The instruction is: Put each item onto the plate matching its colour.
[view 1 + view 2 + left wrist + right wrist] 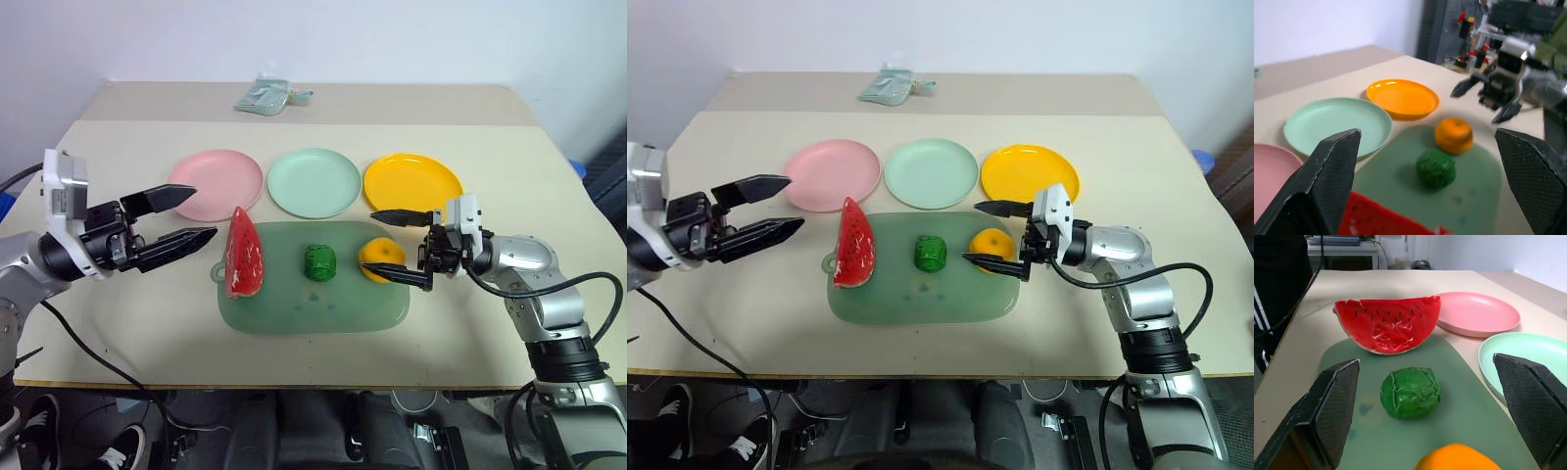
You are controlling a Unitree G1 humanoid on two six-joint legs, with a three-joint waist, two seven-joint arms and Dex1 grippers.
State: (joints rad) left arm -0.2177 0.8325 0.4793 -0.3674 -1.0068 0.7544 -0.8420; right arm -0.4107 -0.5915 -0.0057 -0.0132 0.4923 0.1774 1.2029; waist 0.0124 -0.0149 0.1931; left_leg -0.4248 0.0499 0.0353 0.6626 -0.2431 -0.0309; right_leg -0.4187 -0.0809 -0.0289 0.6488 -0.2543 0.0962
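Note:
On a translucent green board (313,305) lie a red watermelon wedge (244,257), a dark green lumpy vegetable (318,261) and an orange fruit (381,258). Behind the board stand the pink plate (217,183), the mint green plate (314,181) and the yellow-orange plate (412,182), all bare. My left gripper (204,211) hovers open just left of the watermelon, pointing toward it. My right gripper (368,241) is open at the board's right end, its fingers above the orange fruit (1457,458) without visibly touching it.
A pale green packet (266,95) lies at the far edge of the beige table (509,166). The table's front edge runs close below the board. A black cable trails from each arm.

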